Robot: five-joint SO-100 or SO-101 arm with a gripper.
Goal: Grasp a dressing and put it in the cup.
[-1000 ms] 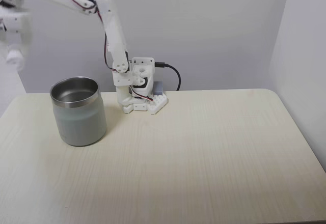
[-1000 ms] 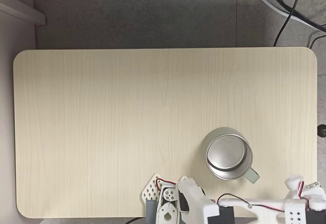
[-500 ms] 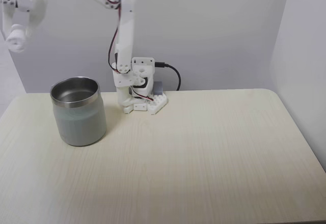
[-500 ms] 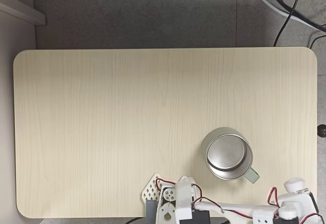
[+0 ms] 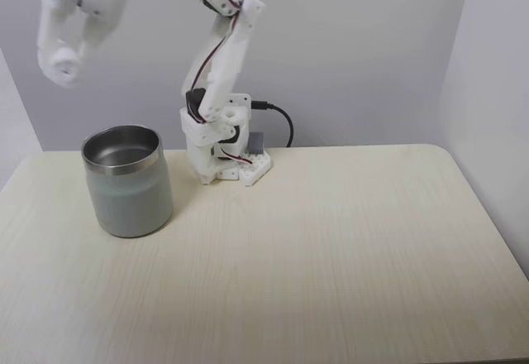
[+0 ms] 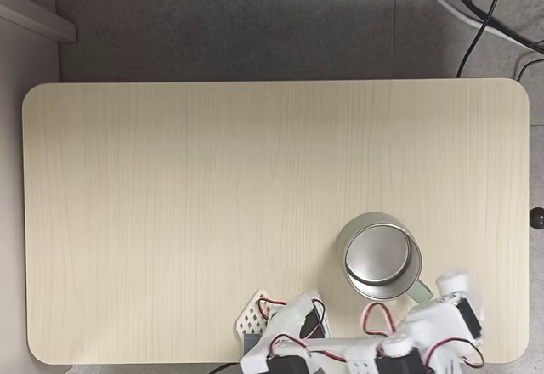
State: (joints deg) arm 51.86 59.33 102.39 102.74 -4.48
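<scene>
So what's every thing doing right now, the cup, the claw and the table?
cup: upright on the table, open top, shiny inside; I can't see anything in it.
claw: up in the air, above the cup's left side in the front fixed view, blurred; open or shut, can't tell.
table: flat, holds the cup and the arm's base.
cable: plugged in behind the base.

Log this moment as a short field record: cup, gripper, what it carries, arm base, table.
cup: upright on the table, toward the left edge in a fixed view; near the arm-side edge from above
gripper: raised in the air, up and left of the cup, blurred; beside the cup from above
load: a white rounded tip at the fingers; dressing or not, cannot tell
arm base: at the table's back edge
</scene>
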